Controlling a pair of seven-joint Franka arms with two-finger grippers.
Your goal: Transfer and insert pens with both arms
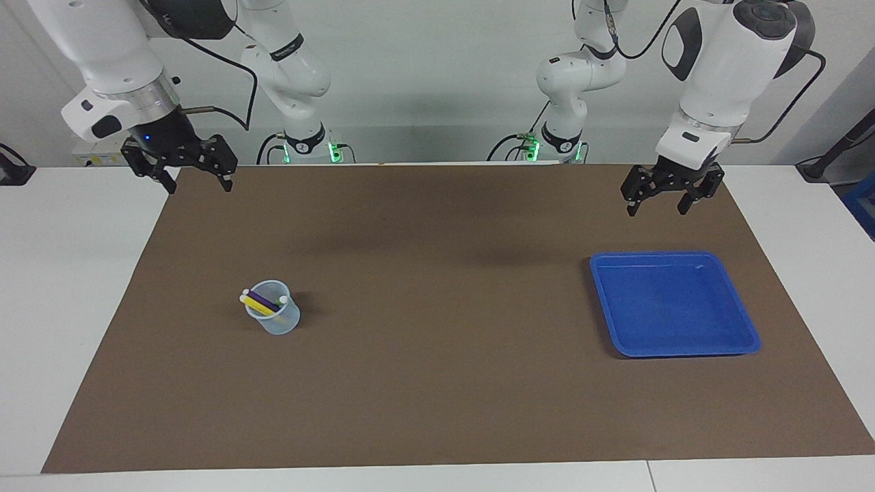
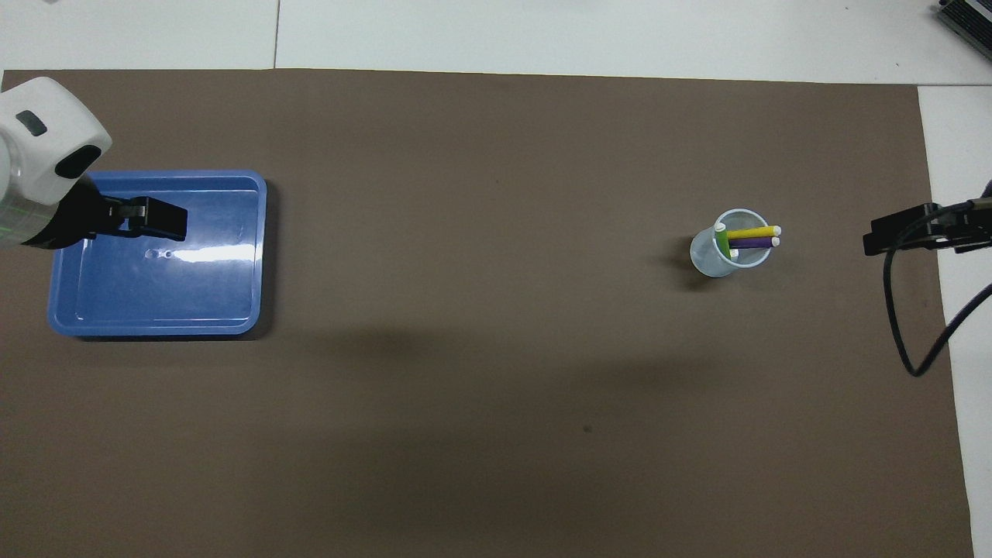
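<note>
Both grippers hang raised with their fingers spread wide and nothing between them. Left gripper (image 1: 662, 199) is over the brown mat (image 1: 437, 383), toward the left arm's end of the table; right gripper (image 1: 195, 179) is over the mat toward the right arm's end, about midway along that side. Each arm waits.

Containers: a clear plastic cup (image 1: 276, 318) stands upright on the mat toward the right arm's end. It holds three pens, yellow pen (image 2: 752, 232), purple pen (image 2: 750, 242) and green pen (image 2: 722, 242), all leaning against the rim with pale ends up. A blue tray (image 1: 742, 326) lies flat on the mat toward the left arm's end, with no pens in it.

Relations: the cup with the pens lies about as far from the robots as the right gripper's place over the mat, well apart from it. The tray lies below the left gripper.

Surroundings: the mat covers most of a white table (image 1: 68, 273); a pale wall rises at the arms' bases.
</note>
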